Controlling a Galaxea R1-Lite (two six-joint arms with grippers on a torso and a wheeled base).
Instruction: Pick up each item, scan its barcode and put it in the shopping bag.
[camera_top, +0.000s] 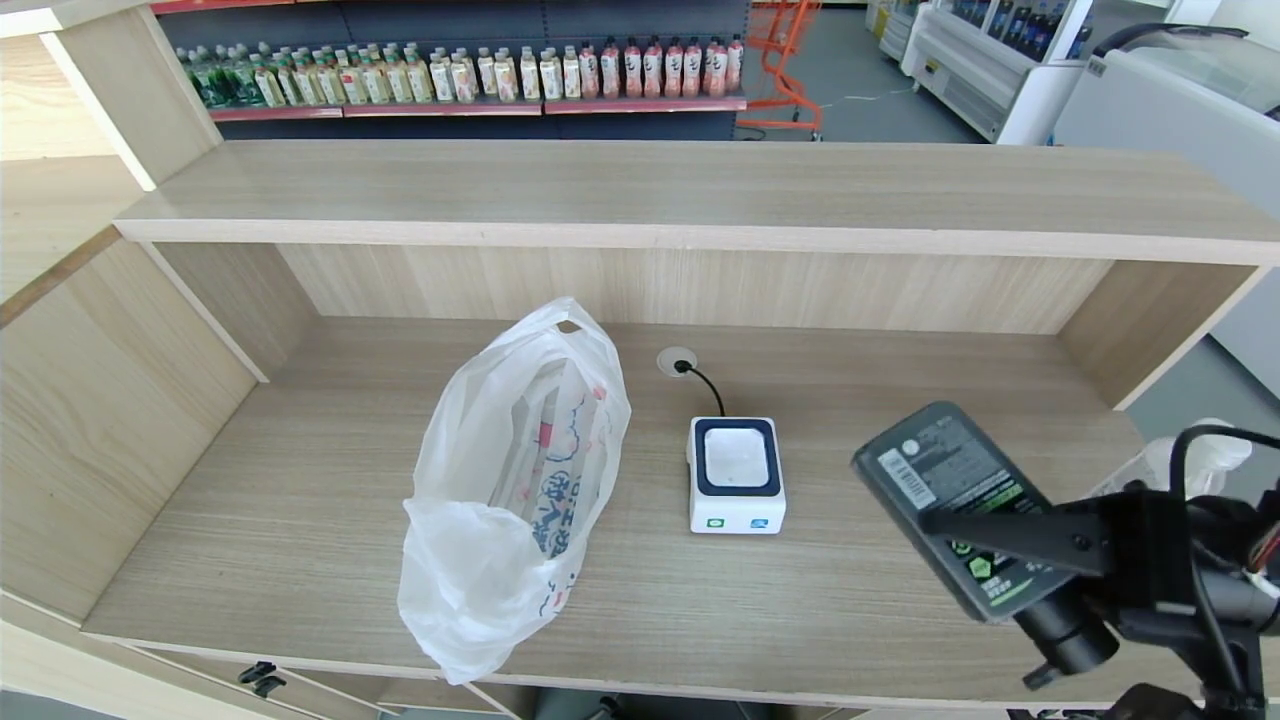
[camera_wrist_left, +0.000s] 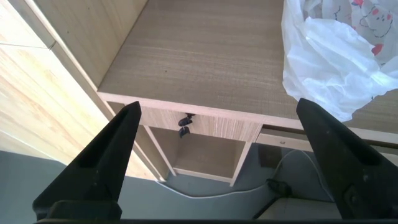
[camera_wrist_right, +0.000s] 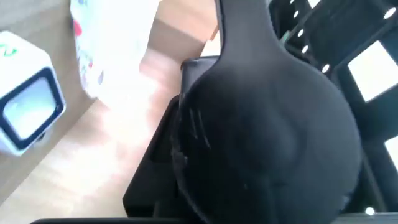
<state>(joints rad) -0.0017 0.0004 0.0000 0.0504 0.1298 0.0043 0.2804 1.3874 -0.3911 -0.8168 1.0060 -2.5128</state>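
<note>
My right gripper (camera_top: 1010, 535) is shut on a dark flat package (camera_top: 950, 500) with a white barcode label and green print, held tilted above the counter's right side, right of the scanner. The same dark package (camera_wrist_right: 267, 130) looms close in the right wrist view. A white barcode scanner (camera_top: 736, 473) with a dark-framed window sits mid-counter; the scanner (camera_wrist_right: 28, 112) also appears in the right wrist view. A white plastic shopping bag (camera_top: 520, 470) stands open left of the scanner, with nothing inside. My left gripper (camera_wrist_left: 224, 162) hangs open out past the counter's front edge, near the shopping bag (camera_wrist_left: 336, 56).
The wooden counter (camera_top: 300, 500) has a raised back shelf and side walls. A cable runs from the scanner to a round grommet (camera_top: 677, 361). A small black handle (camera_wrist_left: 185, 123) sits under the counter front. Store shelves with bottles stand behind.
</note>
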